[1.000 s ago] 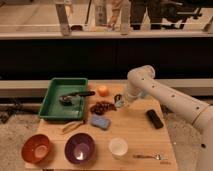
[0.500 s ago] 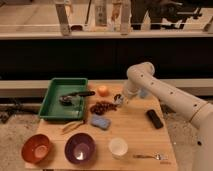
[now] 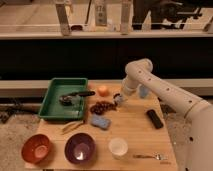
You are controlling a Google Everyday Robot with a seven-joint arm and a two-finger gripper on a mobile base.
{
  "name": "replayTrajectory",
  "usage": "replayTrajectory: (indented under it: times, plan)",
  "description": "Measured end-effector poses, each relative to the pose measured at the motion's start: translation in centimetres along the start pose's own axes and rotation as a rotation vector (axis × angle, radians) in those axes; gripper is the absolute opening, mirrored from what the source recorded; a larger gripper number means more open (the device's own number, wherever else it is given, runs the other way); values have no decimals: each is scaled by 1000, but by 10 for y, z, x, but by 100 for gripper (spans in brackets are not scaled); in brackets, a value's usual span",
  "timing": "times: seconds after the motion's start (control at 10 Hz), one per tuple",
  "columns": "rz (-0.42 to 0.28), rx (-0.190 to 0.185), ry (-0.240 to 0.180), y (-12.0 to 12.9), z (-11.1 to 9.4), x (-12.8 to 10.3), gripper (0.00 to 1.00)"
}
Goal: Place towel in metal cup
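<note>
The white arm's gripper (image 3: 119, 99) is hanging low over the wooden tabletop (image 3: 135, 135) near the middle of its far edge, just right of the bunch of dark red grapes (image 3: 101, 107) and the round orange fruit (image 3: 103, 90). Its jaws are pressing together. A pale scrap showing at their tips appears to be the small thin grey-blue cloth towel (image 3: 117, 98), pinched there; how much is trailing below is too small to tell. A dark tool with a long black handle seems to be lying inside the green plastic tray (image 3: 52, 103) at the tabletop's far left corner, well apart from the gripper. The towel is looking light, limp and unbreakable, so it is likely drooping. A pinch on a bunched fold is suiting it best, and loose ends are risking draping over the cup's narrow rim.
</note>
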Motion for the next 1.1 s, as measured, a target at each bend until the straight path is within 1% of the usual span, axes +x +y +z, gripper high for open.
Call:
replayTrajectory:
  times: [0.2,0.4,0.7,1.1]
  plan:
    - [-22,-1,1,-6,-1,-6,1]
    - [-25,0,5,-7,-1,-3,1]
    - [-59,-6,4,-11,2,-11,1]
    - [-86,-9,9,-15,2,-15,1]
